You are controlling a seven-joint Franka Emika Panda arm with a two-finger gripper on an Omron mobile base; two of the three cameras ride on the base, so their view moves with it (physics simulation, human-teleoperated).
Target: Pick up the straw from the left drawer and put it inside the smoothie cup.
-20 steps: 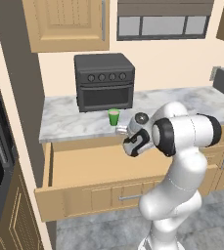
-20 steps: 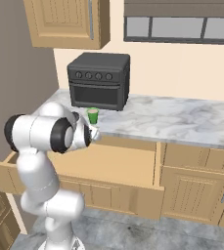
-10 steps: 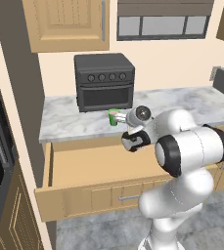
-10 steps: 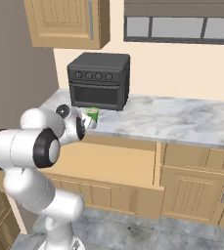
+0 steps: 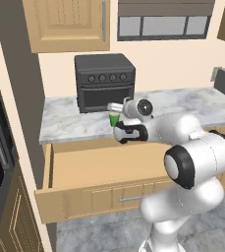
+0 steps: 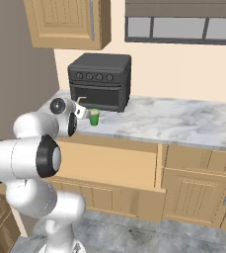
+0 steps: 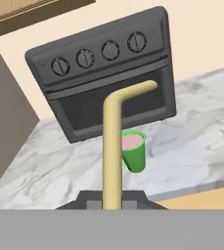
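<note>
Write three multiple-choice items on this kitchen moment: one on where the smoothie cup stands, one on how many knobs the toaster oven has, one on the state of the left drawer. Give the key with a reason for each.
1. Where is the smoothie cup?
A. inside the drawer
B. on the counter in front of the toaster oven
C. on top of the toaster oven

2. How many knobs are on the toaster oven?
A. two
B. four
C. six

3. The left drawer is
A. pulled open
B. shut
C. taken out and lying on the floor

Key: 1 B, the cup stands on the marble counter before the oven door. 2 B, the hand view shows a row of four. 3 A, its box juts out under the counter, while the gripper holds the straw.
</note>
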